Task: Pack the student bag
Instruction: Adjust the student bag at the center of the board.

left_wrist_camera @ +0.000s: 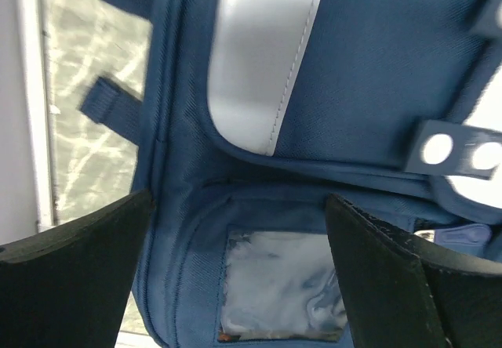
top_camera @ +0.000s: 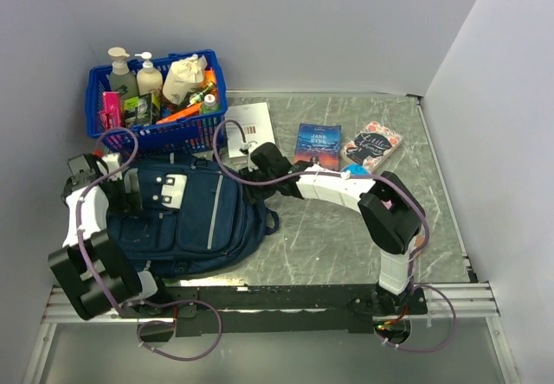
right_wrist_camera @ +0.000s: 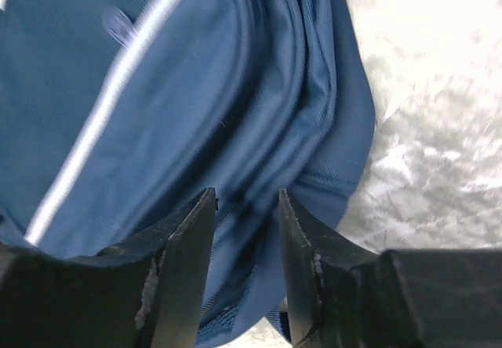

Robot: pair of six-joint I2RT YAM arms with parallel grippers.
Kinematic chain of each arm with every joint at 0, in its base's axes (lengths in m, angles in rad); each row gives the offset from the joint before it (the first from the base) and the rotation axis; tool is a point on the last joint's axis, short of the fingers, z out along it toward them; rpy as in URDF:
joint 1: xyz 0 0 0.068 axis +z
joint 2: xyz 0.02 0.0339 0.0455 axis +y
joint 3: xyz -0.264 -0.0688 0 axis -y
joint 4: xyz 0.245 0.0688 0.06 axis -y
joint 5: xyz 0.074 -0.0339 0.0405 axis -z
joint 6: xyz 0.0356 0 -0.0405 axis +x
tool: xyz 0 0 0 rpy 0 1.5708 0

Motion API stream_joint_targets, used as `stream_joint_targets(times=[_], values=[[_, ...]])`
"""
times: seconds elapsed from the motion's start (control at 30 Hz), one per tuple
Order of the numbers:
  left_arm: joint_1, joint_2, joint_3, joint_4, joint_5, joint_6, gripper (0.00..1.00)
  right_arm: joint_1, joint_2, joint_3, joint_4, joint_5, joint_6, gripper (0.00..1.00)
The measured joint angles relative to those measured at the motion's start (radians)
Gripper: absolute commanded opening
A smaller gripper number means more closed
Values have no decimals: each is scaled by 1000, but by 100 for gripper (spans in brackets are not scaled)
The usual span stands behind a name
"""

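Observation:
The student bag (top_camera: pixel 186 220), navy blue, lies flat on the left half of the table. My left gripper (top_camera: pixel 130 192) hovers open over its left end. In the left wrist view the left gripper (left_wrist_camera: pixel 239 199) straddles the clear ID window (left_wrist_camera: pixel 282 281), below the white patch (left_wrist_camera: pixel 259 50), with nothing held. My right gripper (top_camera: pixel 251 189) is at the bag's right edge. In the right wrist view the right gripper (right_wrist_camera: pixel 246 193) has its jaws half closed, a gap still between them, with a fold of the bag's (right_wrist_camera: pixel 196 89) rim in that gap, near the grey stripe (right_wrist_camera: pixel 102 105).
A blue plastic basket (top_camera: pixel 186 135) full of bottles and small items stands behind the bag at the back left. A white booklet (top_camera: pixel 251 129), a dark blue book (top_camera: pixel 318 146) and a pink patterned book (top_camera: pixel 372 148) lie on the grey marbled table (top_camera: pixel 346 228).

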Motion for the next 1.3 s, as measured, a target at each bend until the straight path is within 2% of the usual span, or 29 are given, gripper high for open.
stream_joint_targets(times=[0.17,0.27,0.3,0.33,0.37,0.4,0.47,0.5,0.57,0.7,0.87,1.0,1.17,1.3], values=[[2,31,-42,38,-5,37,99,0,0,-45,35,-10,7,35],[3,31,-45,45,6,48,83,0,-2,-70,65,-12,10,26],[5,31,-49,52,11,56,69,-1,-4,-84,77,-14,11,22],[5,32,-55,60,14,61,62,-2,-8,-100,90,-17,11,15],[5,35,-58,66,18,63,55,-2,-18,-118,102,-21,11,13],[6,40,-62,74,28,71,41,-2,-31,-143,118,-26,11,11],[6,48,-67,87,43,78,30,2,-68,-196,143,-40,11,8],[6,48,-67,92,52,80,19,6,-95,-230,156,-44,10,6],[6,48,-64,97,80,82,9,25,-164,-304,166,-53,1,5],[-31,48,-46,76,117,76,3,77,-301,-425,179,-74,-31,1],[-144,43,-3,36,127,53,1,121,-419,-528,176,-93,-70,4],[-277,13,19,33,128,28,1,127,-504,-584,136,-100,-95,25],[-435,12,75,40,121,-3,1,143,-576,-611,56,-140,-124,34],[-534,70,158,43,116,-21,1,155,-616,-615,6,-183,-137,44]])
